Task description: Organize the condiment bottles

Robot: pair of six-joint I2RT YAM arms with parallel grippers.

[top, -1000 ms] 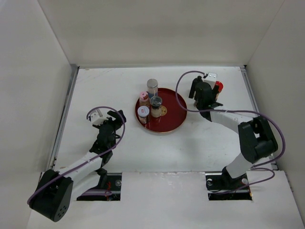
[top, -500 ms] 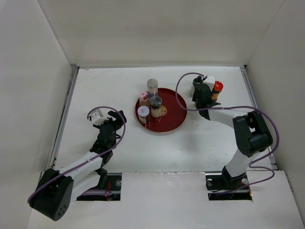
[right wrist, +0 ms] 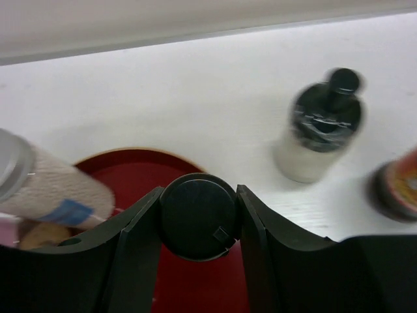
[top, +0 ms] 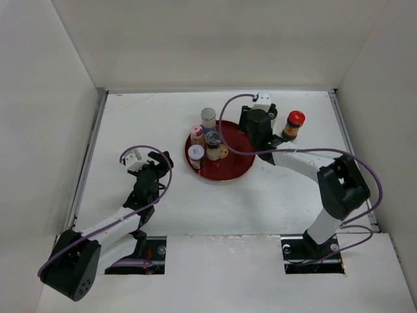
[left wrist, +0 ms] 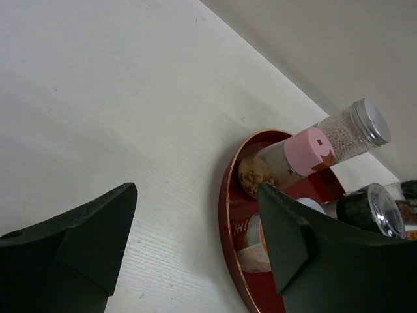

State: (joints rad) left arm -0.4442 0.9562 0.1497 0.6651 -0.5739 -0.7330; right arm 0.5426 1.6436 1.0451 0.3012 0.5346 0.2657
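Bottle point(right wrist: 197, 216), black-capped, clamped in right fingers point(right wrist: 264, 251), has moved over red tray point(right wrist: 146, 164); left fingers point(left wrist: 71, 241) apart.

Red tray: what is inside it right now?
Inside the red tray stand a pink-capped jar, a white-capped jar and a grey-capped jar; a silver-capped jar stands at its far rim. The right gripper, holding a black-capped jar, hides the tray's right edge.

**Table** point(top: 260, 208): white, matte top. Directly on it:
- Red round tray point(top: 238, 166), about mid-table.
- Red-capped bottle point(top: 294, 124), upright, right of the tray and well clear of it.
- Black-capped bottle point(right wrist: 319, 134), upright, blurred, standing between the tray and the red-capped bottle.
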